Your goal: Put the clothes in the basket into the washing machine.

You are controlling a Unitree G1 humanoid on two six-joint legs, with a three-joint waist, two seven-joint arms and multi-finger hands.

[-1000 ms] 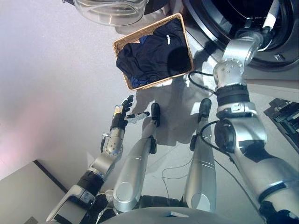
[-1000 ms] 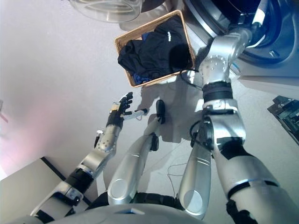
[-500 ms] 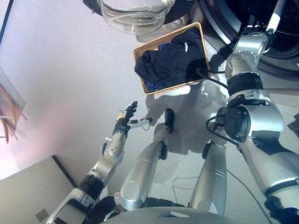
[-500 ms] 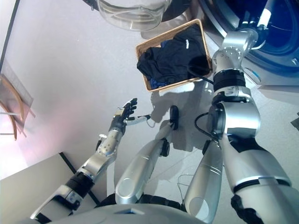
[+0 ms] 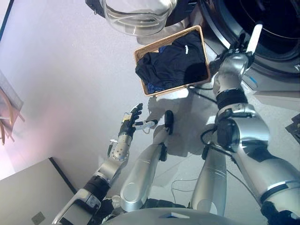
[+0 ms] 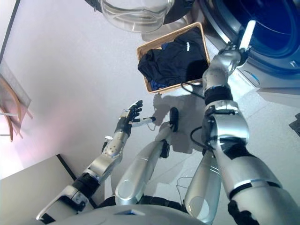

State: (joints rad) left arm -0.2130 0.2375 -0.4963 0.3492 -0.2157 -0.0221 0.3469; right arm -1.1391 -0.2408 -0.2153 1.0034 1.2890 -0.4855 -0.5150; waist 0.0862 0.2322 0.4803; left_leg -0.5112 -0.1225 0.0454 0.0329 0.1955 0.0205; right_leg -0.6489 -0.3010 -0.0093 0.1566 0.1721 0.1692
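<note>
Clothes (image 5: 171, 61), dark and heaped, are seen in the wicker basket (image 5: 140, 50) on the floor beside the washing machine (image 5: 276, 33). The left hand (image 5: 132, 120) is held over bare floor, fingers spread, grasping nothing. The right hand (image 5: 243, 43) is raised at the drum opening, fingers straight.

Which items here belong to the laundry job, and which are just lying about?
Job:
- woven wicker basket
- dark navy clothes in it
- washing machine's dark drum opening
- its clear glass door
- right hand, at the drum rim
- left hand, open, idle

Lying about:
- bent wooden piece, far left
</note>
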